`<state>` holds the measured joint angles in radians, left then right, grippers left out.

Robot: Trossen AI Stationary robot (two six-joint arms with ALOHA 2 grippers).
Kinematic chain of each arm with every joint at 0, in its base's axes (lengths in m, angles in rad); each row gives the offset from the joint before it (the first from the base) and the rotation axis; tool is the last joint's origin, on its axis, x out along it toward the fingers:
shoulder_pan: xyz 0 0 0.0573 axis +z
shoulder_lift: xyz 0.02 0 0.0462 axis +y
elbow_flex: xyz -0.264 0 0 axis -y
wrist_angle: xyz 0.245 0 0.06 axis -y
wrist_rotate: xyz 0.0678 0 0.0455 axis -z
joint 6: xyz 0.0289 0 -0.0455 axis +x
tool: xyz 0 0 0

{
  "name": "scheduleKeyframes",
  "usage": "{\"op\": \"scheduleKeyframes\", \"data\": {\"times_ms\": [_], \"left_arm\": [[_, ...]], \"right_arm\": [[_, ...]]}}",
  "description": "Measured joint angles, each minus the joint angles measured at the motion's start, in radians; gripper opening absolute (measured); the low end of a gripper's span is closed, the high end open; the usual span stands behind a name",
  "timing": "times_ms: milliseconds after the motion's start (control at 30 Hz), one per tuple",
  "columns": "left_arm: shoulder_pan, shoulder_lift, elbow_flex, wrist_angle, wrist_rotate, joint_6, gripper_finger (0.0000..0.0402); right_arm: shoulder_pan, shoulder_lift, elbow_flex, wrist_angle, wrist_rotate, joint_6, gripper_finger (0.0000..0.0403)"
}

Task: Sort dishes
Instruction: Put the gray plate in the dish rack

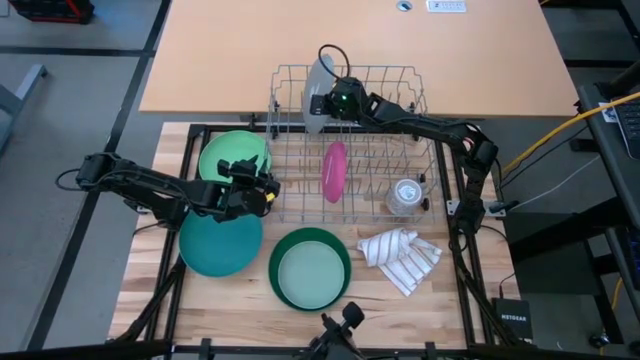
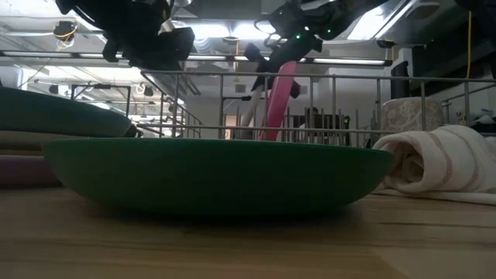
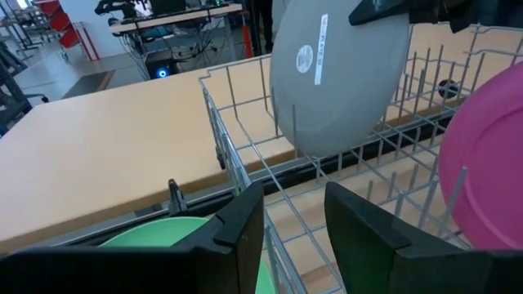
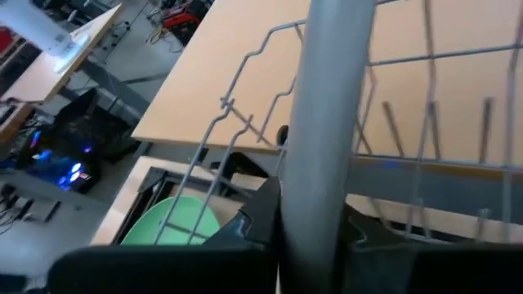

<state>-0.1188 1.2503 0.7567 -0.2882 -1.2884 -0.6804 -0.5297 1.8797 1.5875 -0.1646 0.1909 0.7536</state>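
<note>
From above, our right gripper (image 1: 322,100) pinches the grey plate (image 1: 318,80) upright at the rack's (image 1: 420,205) far left. Its wrist view shows fingers hugging the rim. The plate looks light, stiff and slippery. Our left gripper (image 3: 294,224) waits open.

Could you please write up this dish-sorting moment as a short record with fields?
rack: wire dish rack at the table's far side
in rack: pink plate on edge; clear glass cup
right claw: around the grey plate, on edge at the rack's far left corner
left claw: open, empty, beside the rack
on table: light green plate, teal plate, dark green bowl, striped cloth
</note>
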Motion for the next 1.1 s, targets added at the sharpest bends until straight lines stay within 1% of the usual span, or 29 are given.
{"op": "scheduleKeyframes", "data": {"times_ms": [233,467,667,800,1000,1100], "left_arm": [[0.0,0.0,0.0,-0.02,0.0,-0.001,0.012],[0.0,0.0,0.0,-0.02,0.003,-0.001,0.012],[0.0,0.0,0.0,-0.02,0.006,-0.001,0.012],[0.0,0.0,0.0,-0.02,0.006,-0.001,0.012],[0.0,0.0,0.0,-0.02,0.007,-0.001,0.012],[0.0,0.0,0.0,-0.02,0.007,-0.001,0.012]], "right_arm": [[0.0,0.001,-0.002,0.05,-0.151,-0.002,0.0079],[0.0,0.001,-0.002,0.059,-0.171,0.0,0.0124],[0.0,0.001,-0.002,0.063,-0.274,0.04,0.0152],[0.0,0.001,-0.002,0.068,-0.32,0.058,0.0162],[0.001,0.001,-0.002,0.103,-0.405,0.084,0.0163],[0.001,0.001,-0.001,0.115,-0.41,0.084,0.0163]]}}
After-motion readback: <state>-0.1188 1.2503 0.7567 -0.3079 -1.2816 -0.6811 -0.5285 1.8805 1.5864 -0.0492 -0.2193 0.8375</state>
